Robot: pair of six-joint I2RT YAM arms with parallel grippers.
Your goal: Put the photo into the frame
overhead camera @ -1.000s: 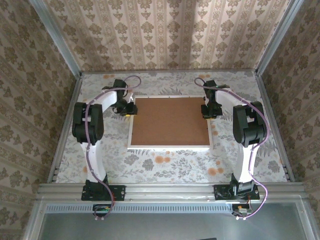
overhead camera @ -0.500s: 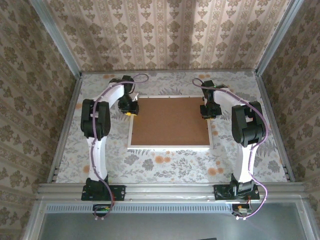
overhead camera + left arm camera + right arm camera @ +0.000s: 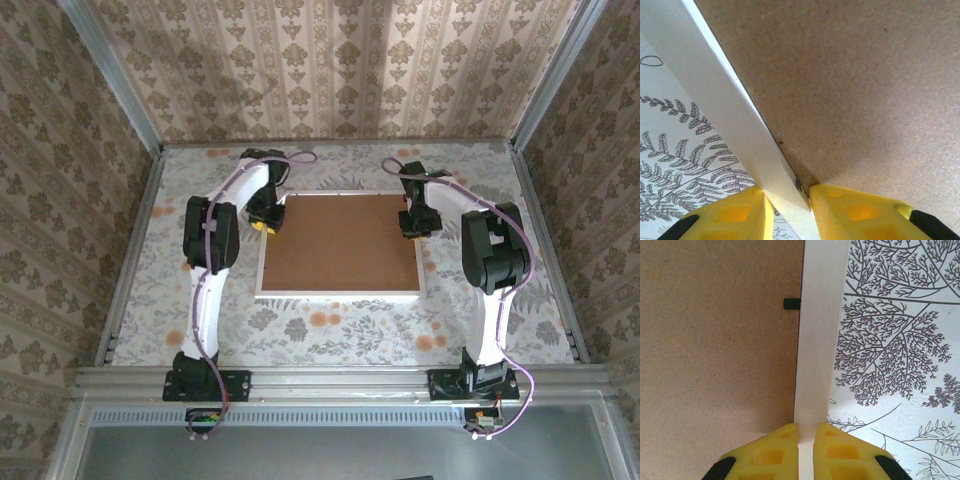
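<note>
One frame, one board, two hands

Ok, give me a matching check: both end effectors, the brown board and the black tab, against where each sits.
1 left end effector
2 right end effector
3 brown board
4 black tab

A shut, over the right rail of the frame
B lying inside the frame
C clamped across the left rail
D at the board's right edge

Pairs: 1-C, 2-A, 3-B, 4-D

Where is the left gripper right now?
In the top view the left gripper is at the left edge of the frame, near its far corner. Its wrist view shows it closed on that white edge, beside the brown backing board.
</note>
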